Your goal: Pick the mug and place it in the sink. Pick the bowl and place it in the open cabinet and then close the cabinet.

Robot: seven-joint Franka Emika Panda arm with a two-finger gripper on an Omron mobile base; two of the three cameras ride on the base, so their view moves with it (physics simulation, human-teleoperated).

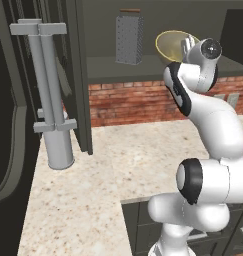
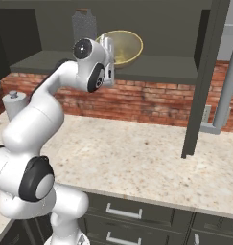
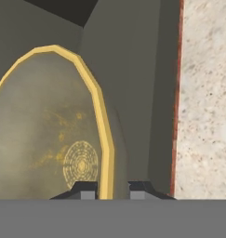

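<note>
Brick-backed kitchen, open cabinet (image 2: 194,72): hand (image 3: 112,189) clamps the rim of the bowl (image 2: 122,46), held tilted on edge just above the inner shelf (image 2: 151,67).

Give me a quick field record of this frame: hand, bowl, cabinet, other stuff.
hand: raised to the cabinet shelf, fingers closed on the bowl's rim, one each side
bowl: held tipped on edge, over the shelf inside the cabinet
cabinet: doors open
grater: upright on the shelf, beside the bowl
counter: speckled stone, under the cabinet
task state: bowl at the shelf, not released; doors not yet closed
</note>
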